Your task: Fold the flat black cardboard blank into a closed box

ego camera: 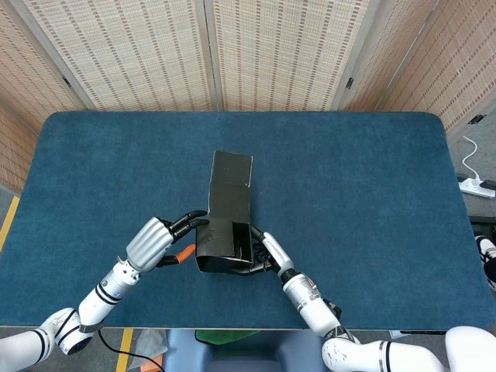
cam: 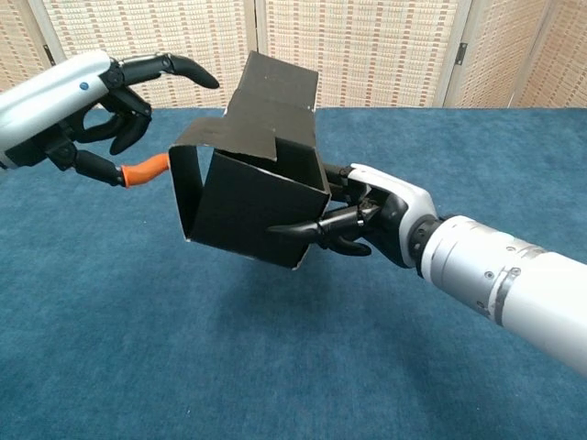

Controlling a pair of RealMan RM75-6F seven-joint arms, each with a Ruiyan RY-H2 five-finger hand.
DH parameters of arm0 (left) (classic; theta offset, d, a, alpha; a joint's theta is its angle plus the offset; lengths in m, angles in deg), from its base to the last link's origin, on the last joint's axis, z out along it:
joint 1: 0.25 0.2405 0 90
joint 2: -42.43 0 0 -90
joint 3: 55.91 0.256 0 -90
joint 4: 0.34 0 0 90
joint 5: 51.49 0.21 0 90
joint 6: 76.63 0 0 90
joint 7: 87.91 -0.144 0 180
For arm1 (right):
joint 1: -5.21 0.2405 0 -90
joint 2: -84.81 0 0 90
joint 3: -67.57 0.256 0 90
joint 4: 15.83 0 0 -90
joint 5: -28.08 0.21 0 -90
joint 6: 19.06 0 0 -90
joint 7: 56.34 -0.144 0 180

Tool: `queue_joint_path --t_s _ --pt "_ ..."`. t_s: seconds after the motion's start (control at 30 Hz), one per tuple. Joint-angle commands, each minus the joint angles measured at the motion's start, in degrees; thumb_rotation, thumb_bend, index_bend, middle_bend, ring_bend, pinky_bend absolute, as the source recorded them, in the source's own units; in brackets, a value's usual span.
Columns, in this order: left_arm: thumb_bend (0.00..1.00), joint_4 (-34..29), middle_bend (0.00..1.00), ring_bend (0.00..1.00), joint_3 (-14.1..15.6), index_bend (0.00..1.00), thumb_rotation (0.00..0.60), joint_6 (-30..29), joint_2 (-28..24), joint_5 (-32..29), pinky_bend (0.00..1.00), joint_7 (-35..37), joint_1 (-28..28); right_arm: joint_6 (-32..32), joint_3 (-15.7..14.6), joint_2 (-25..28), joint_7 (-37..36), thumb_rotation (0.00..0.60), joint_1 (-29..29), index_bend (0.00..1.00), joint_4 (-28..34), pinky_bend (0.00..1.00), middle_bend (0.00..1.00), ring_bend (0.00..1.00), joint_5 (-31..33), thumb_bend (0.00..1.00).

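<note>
Black cardboard, half folded, hangs in the air above the blue bench (ego camera: 372, 194), held up near the front edge between the two arms. The cardboard box (cam: 252, 197) already has its body formed into a sleeve; one side wall stands out as an open panel on the left, and a long lid flap (ego camera: 231, 182) reaches away from the robot, not yet turned down.

The right hand (cam: 371, 220) grips the box at its right wall, one of the fingers (cam: 298, 229) laid across the front face and the others tucked behind the edge. The left hand (cam: 101, 92) holds nothing: its fingers are spread, the upper ones stretched toward the loose side panel, an orange fingertip (cam: 145, 170) just beside that panel's edge. Whether it touches the card I cannot tell.

I judge the step in hand to be closing the open side. The next move seems to call for the left hand to press that panel inward against the body while the right keeps the box steady, then for the lid flap to be brought over.

Inside the box all is dark, so any tabs or slots are hard to make out. The right hand's palm side is hidden behind the cardboard in the head view.
</note>
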Motion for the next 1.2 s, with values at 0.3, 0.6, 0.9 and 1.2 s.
queue_joint_path --t_s 0.3,0.6,0.9,1.2 --pt "0.40 5.46 0.31 0.80 1.86 0.33 0.600 -1.09 3.59 2.92 0.95 0.68 -2.21 0.87 -1.59 -3.06 2.55 0.600 1.38 0.59 -4.57 1.00 0.63 0.73 -1.53 0.13" --pt "0.40 14.86 0.41 0.80 4.48 0.45 0.600 -1.35 8.15 4.43 0.95 1.00 -3.07 0.95 -1.97 -5.89 2.62 0.600 2.16 0.59 -10.17 1.00 0.63 0.73 -2.09 0.13" --pt "0.40 23.08 0.41 0.80 5.63 0.44 0.600 -3.60 12.38 4.49 0.95 4.76 -3.58 0.64 -1.85 -7.53 0.91 0.600 3.44 0.59 -16.08 1.00 0.63 0.73 -4.94 0.13" --pt "0.40 29.50 0.42 0.79 7.42 0.44 0.600 -3.84 15.84 4.91 0.95 6.59 -4.61 0.29 -2.66 -9.08 -1.07 0.600 4.68 0.59 -21.64 1.00 0.62 0.73 -7.97 0.13"
